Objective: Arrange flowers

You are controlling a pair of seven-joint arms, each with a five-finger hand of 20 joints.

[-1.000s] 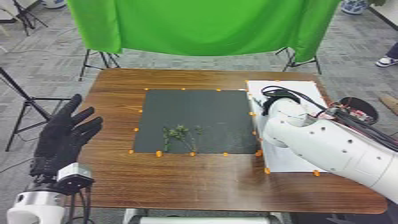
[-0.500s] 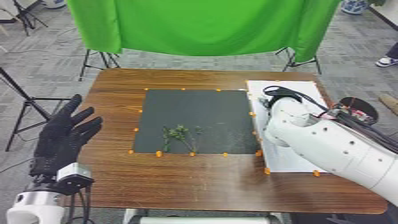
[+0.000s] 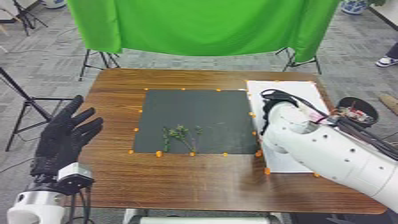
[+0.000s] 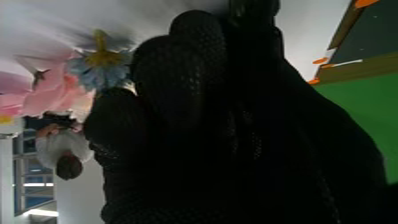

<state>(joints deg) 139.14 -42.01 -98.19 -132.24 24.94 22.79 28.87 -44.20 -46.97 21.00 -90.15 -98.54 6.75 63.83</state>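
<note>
Over the white sheet (image 3: 304, 88) at right, the robot's right hand (image 4: 178, 125), its grip impossible to tell, has edged nearer, pink flowers (image 4: 55, 95) and a blue flower (image 4: 99, 70) beside it, likely closing to pick up a flower, while greenery (image 3: 180, 133) lies on the near mat (image 3: 195, 110).

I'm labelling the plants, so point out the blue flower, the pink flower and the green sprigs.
Blue flower (image 4: 94, 76): right wrist view, petals.
Pink flower (image 4: 46, 95): right wrist view, petal.
Green sprigs (image 3: 180, 132): head view, leafy part.

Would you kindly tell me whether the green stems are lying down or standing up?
Lying down: the green stems stretch flat along the dark mat.
</note>
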